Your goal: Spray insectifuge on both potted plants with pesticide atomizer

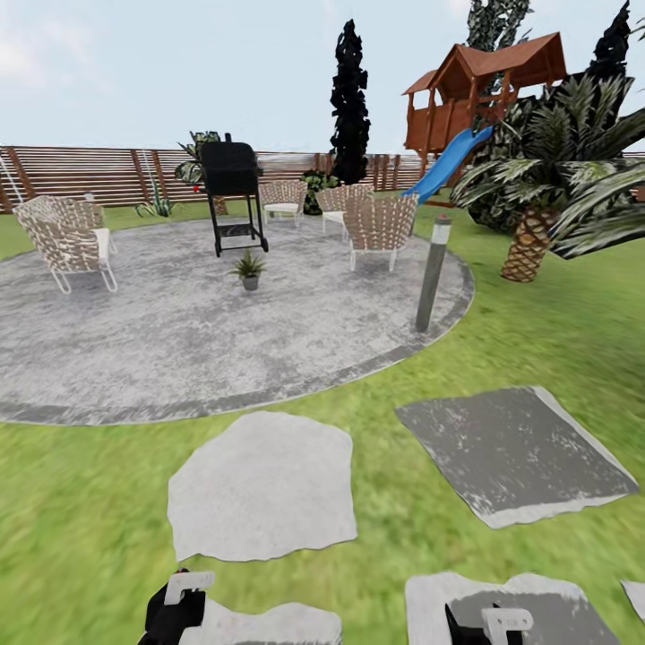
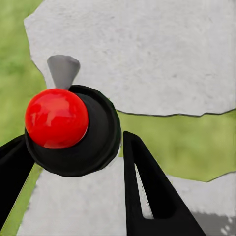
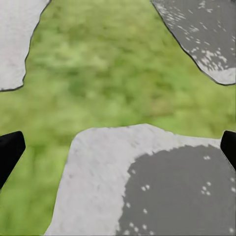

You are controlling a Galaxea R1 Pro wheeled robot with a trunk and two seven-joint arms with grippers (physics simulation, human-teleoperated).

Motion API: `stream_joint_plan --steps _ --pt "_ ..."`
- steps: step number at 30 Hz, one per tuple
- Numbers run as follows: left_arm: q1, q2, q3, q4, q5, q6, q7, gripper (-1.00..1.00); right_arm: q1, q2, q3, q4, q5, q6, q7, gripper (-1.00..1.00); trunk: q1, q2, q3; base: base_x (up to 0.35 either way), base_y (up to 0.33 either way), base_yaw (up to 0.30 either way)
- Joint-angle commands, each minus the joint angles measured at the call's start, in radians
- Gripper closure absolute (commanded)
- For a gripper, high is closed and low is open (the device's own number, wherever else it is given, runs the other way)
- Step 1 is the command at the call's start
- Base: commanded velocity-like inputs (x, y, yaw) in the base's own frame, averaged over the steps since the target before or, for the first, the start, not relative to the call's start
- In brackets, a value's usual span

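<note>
Ahead, potted plant [image 1: 249, 270] on patio [image 1: 179, 340]; black round object with red ball between left end effector's fingers.

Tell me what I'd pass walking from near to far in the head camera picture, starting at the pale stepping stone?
Pale stepping stone → grey round patio → little potted plant → black grill → brown slatted fence.

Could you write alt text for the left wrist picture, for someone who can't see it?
Between the left claw's black fingers sits a black round object with a shiny red ball and a grey nozzle-like tip, seen from above. Below lie pale stepping stones and green lawn.
</note>
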Motion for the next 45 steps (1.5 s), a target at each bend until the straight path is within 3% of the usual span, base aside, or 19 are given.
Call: stream_joint_plan --steps 1,36,45 --pt "0.000 0.000 -0.009 -0.001 0.001 -0.002 0.008 1.00 0.000 0.000 0.005 0.001 -0.011 -0.003 0.006 -1.00 0.000 0.000 -0.001 0.341 0.000 0.067" --pt "-0.001 0.000 -0.009 -0.001 0.001 -0.002 0.008 1.00 0.000 0.001 0.005 0.001 -0.011 -0.003 0.006 -1.00 0.000 0.000 -0.001 0.341 0.079 0.163" --pt "0.000 0.000 -0.009 -0.001 0.001 -0.002 0.008 1.00 0.000 -0.002 0.005 0.001 -0.011 -0.003 0.007 -1.00 0.000 0.000 -0.001 0.341 0.090 0.026"
